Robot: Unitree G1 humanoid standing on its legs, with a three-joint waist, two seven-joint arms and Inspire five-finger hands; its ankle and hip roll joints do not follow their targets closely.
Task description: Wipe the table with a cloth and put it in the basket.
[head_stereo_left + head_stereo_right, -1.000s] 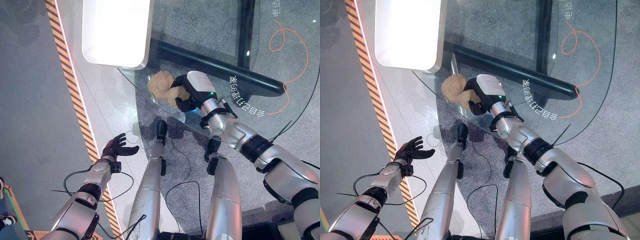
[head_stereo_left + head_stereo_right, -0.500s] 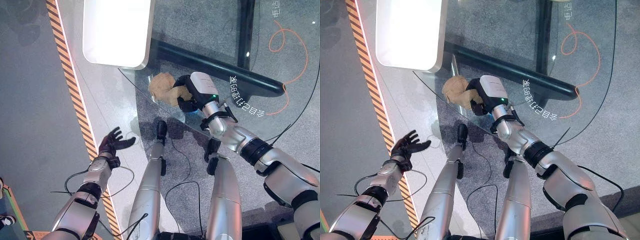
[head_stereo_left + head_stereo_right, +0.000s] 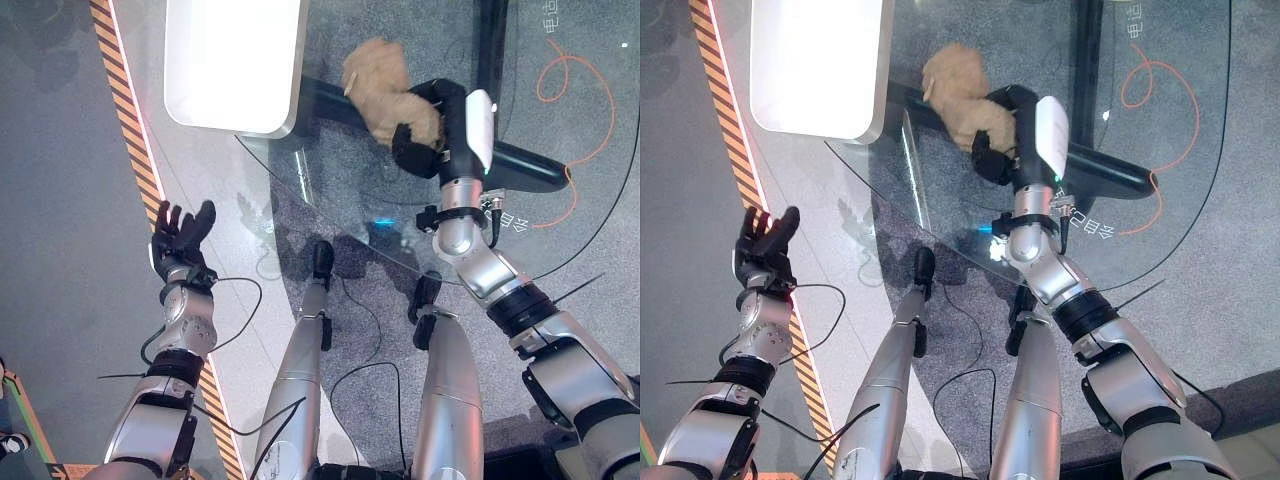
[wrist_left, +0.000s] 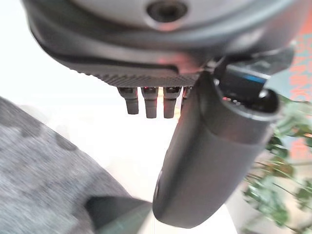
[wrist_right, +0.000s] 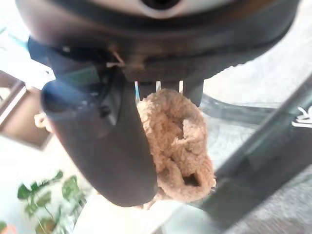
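I see my right hand [image 3: 432,125] raised over the glass table [image 3: 330,190], with its fingers and thumb curled round the tan cloth [image 3: 385,90]. The cloth is bunched into a fuzzy wad, and most of it sticks out past the hand on the side facing the white panel [image 3: 235,60]. In the right wrist view the thumb presses the cloth [image 5: 178,141] against the fingers, so the grip is a closed one and the wad fills it. The cloth is lifted clear of the glass; it sits over the part of the tabletop where the dark bar [image 3: 520,160] of the frame runs under the glass, inward from the curved near edge.

My left hand [image 3: 178,240] is well apart from the table, off its left side, held up over the grey floor beside the orange and black striped line [image 3: 135,150]. Its fingers stand straight and a little spread, palm turned toward the table, and it holds nothing. The left wrist view shows the same: the finger row reaches straight out with the thumb [image 4: 209,161] set apart from it and nothing between them.

An orange printed line curls on the far right part of the glass, and white characters [image 3: 495,210] show on the tabletop near my right forearm. Green leaves [image 5: 44,195] show at the edge of the right wrist view.
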